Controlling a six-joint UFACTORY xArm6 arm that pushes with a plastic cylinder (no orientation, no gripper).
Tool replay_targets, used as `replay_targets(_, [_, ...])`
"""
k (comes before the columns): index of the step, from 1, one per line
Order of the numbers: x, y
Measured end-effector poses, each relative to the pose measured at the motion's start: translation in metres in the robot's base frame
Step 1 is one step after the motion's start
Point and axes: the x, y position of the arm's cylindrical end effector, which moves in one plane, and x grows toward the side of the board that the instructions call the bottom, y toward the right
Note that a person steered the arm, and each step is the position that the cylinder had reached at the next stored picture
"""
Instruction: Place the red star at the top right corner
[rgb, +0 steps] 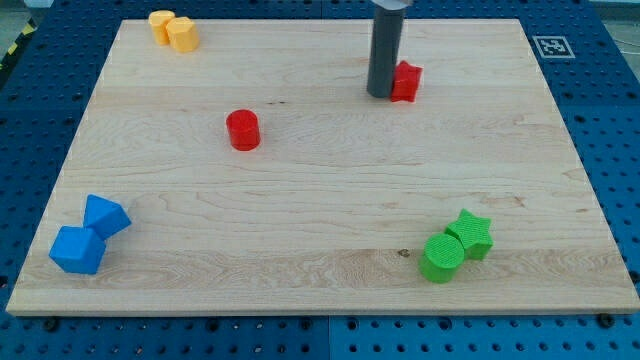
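The red star (406, 81) lies on the wooden board (320, 200) in the upper right part, left of the top right corner. My tip (380, 94) stands on the board right against the star's left side, touching it. The dark rod rises from there out of the view's top and hides a little of the star's left edge.
A red cylinder (243, 130) sits left of centre. Two yellow blocks (174, 30) lie at the top left. Two blue blocks (90, 234) lie at the bottom left. A green cylinder (441, 257) and a green star (470, 232) lie at the bottom right. A marker tag (550, 45) is beyond the top right corner.
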Motion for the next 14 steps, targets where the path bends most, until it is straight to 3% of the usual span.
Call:
replay_targets(4, [-0.010, 0.105])
replay_targets(9, [-0.045, 0.108])
replay_targets(11, [-0.042, 0.137])
replay_targets(14, [-0.088, 0.146])
